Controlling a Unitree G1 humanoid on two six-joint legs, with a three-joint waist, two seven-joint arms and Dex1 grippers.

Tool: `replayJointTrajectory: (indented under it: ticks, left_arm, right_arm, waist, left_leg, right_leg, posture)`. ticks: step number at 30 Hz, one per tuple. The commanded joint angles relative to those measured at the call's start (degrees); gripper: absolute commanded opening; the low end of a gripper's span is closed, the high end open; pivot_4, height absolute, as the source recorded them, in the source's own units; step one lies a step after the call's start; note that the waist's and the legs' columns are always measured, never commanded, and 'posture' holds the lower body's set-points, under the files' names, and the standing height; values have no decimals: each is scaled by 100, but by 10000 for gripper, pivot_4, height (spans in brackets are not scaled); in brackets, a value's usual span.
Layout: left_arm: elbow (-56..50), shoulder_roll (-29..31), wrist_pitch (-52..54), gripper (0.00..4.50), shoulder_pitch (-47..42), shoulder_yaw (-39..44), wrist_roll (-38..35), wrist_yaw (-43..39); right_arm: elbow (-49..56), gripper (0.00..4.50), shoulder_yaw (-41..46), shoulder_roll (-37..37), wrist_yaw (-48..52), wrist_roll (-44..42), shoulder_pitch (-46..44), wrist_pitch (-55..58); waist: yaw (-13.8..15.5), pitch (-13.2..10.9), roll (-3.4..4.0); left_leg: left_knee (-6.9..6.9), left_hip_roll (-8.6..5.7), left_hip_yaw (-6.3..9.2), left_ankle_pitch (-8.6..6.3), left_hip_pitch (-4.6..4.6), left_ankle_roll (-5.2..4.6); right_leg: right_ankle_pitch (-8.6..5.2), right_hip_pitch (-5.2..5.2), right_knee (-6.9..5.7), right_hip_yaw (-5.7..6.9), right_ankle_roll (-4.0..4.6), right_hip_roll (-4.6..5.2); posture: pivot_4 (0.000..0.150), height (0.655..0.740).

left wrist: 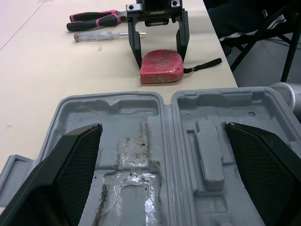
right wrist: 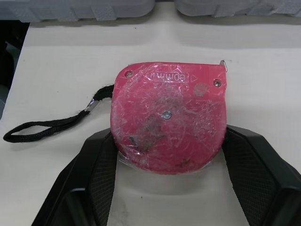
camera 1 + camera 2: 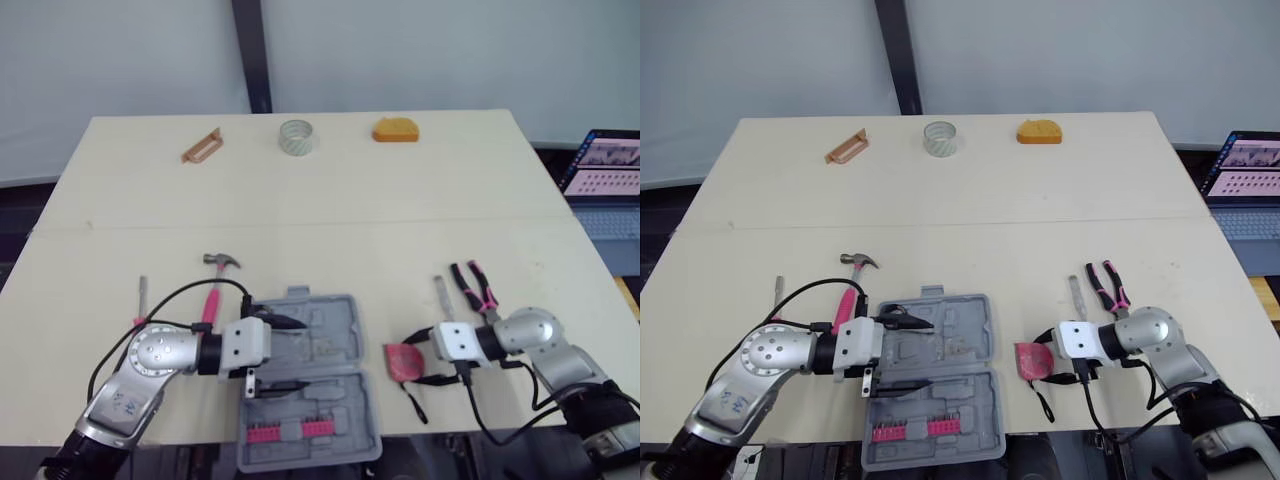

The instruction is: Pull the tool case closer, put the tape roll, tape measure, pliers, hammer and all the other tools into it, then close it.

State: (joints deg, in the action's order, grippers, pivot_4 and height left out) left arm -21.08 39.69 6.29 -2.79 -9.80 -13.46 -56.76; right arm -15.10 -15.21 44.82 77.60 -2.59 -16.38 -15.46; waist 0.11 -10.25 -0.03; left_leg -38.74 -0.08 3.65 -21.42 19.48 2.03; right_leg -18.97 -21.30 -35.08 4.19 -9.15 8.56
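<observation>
Tool case (image 3: 340,320) lies open, lower centre of the head view, at the table's near edge. Left gripper (image 3: 295,352) hovers over its hinge area, fingers spread wide, holding nothing. Tape measure (image 2: 169,122) rests on the table just right of the case. Right gripper (image 3: 408,361) straddles it, fingers clamped on either side. Pliers (image 3: 475,285) lie lower right, hammer (image 3: 215,285) lower left, and tape roll (image 3: 297,137) at upper centre.

My arms are brushed silver, the rounded elbow housings (image 3: 160,352) dotted with small dark screws. White boxy wrist blocks (image 3: 246,345) follow, with looping black cables (image 3: 150,305). My left gripper (image 3: 305,353) and right gripper (image 3: 398,362) carry black fingers (image 1: 77,160) with cross-hatched pads
</observation>
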Motion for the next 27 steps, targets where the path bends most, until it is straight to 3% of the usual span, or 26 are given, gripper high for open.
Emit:
replayJointTrajectory:
  ticks: [1,10,21,27]
  left_arm:
    - [-256,-49,13,45000,95,32,-20,114]
    - [-468,-59,303,45000,726,698,-144,689]
    - [-341,-189,184,45000,1421,1319,-117,1056]
    - [-249,-237,32,45000,1346,1238,-62,1069]
  right_arm:
    - [379,28623,120,69,87,-260,42,285]
    - [2323,28623,341,734,285,-953,-270,2415]
    - [3478,28623,-1100,282,-142,206,-2583,5380]
    - [3268,28623,-2104,-288,-491,960,-3174,6058]
  waist:
    - [-1,0,0]
    - [7,-5,8]
    - [19,-8,13]
    - [-2,-8,14]
  left_leg:
    - [0,0,0,0,0,0]
    - [-2,0,3,-1,8,-1]
    - [-10,-1,19,-1,37,0]
    - [-31,-4,38,-1,70,0]
  right_leg:
    - [0,0,0,0,0,0]
    - [0,-5,1,0,0,1]
    - [0,-26,5,9,0,1]
    - [4,-43,1,21,3,1]
  posture:
    - [1500,7400]
    - [1500,7400]
    - [1500,7400]
    - [1500,7400]
